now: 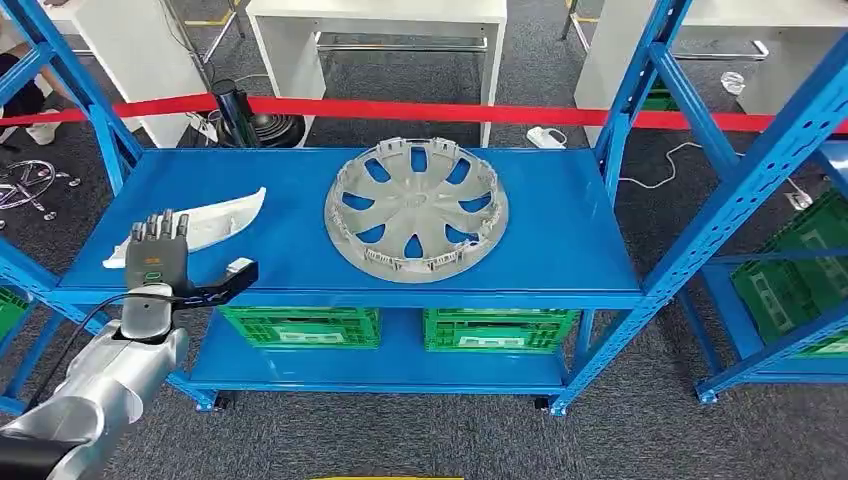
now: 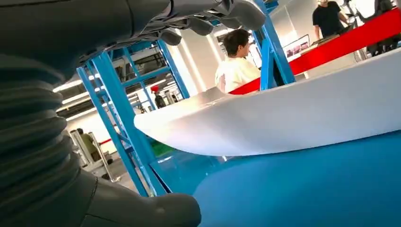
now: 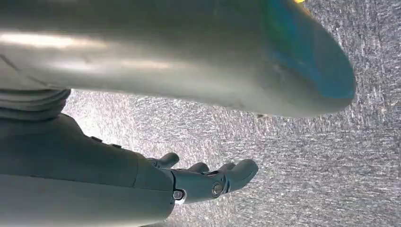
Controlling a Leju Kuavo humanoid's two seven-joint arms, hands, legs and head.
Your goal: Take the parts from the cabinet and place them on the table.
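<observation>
left hand: over front-left corner of blue shelf, fingers spread and straight, thumb out sideways, holding nothing
white part: lies flat on shelf, under the fingers; fingertips over its far edge, contact unclear; in left wrist view it sits between thumb and fingers, ungripped
wheel cover: grey, flat on shelf, well apart from fingers, off the thumb side
right hand: hangs over grey carpet, fingers loosely extended, empty
green crates: lower shelf
</observation>
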